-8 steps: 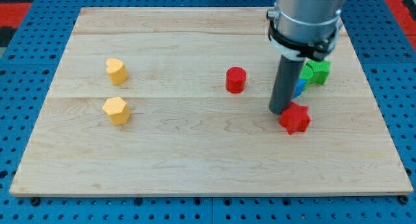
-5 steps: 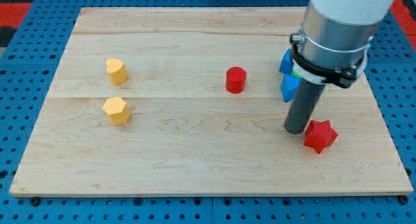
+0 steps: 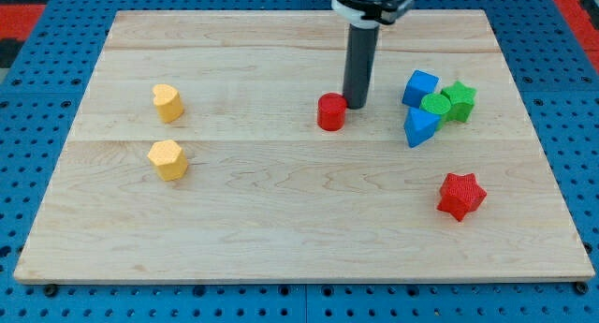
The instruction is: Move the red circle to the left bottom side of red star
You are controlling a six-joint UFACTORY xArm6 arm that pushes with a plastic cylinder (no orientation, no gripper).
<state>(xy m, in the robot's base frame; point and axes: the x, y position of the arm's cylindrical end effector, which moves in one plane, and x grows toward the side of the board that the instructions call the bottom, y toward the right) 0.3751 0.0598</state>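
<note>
Jawless, my tip (image 3: 356, 106) touches the red circle (image 3: 330, 111) at its 2 o'clock. Pushing from here risks driving it toward 8 o'clock, away from the red star (image 3: 460, 195).

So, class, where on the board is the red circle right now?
The red circle sits near the board's centre, slightly toward the view's top, with my tip touching its right side; the red star lies lower right.

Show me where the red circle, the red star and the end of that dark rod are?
red circle (image 3: 330, 110), camera view, on its top face
red star (image 3: 460, 194), camera view, on its middle
my tip (image 3: 355, 104), camera view, at the rod's very end, beside the circle's upper right
</note>
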